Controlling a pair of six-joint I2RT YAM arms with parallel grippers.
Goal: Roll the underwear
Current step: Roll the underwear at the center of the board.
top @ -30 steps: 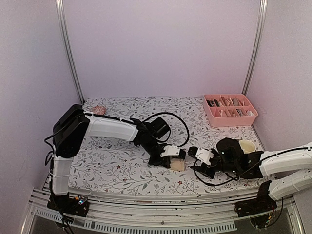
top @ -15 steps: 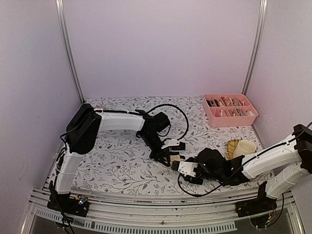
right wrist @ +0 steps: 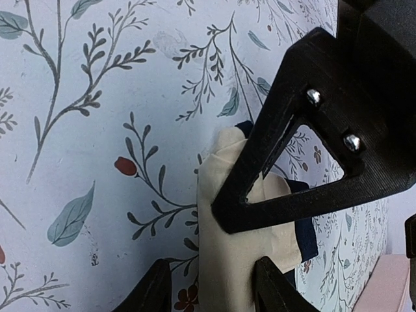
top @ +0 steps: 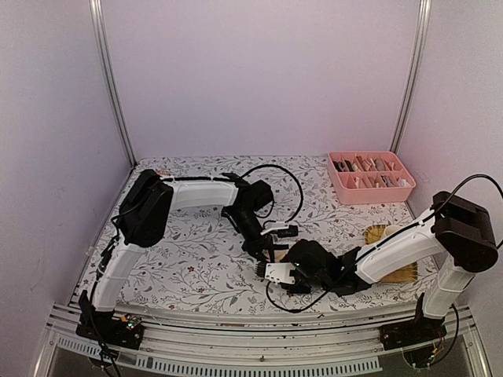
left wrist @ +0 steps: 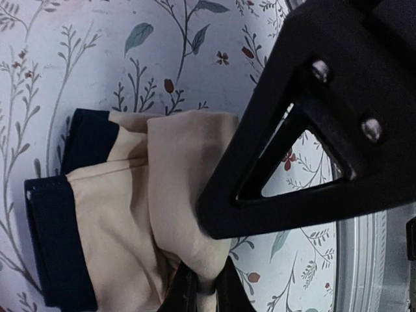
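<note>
Over on the left, the left gripper [left wrist: 199,294] has its jaws drawn narrow, nipping a fold of the beige briefs [left wrist: 123,214]. The briefs lie in a small folded bundle on the flowered table [top: 181,267], about mid-table toward the front, with a dark band [left wrist: 55,240] showing along one side. Just right of the bundle, the right gripper [right wrist: 211,289] sits low with its jaws standing apart, straddling the bundle's end. One finger is clear of the cloth and the other is at or over it.

I'd say the roll is part made and wants tightening. To do it well, the left pinch should hold the fold steady. The right should close on every layer, not just the top one, and turn the cloth over evenly and low so nothing springs open. The pink tray [top: 369,196] sits well off to the right. The navy pair I can't spot.
</note>
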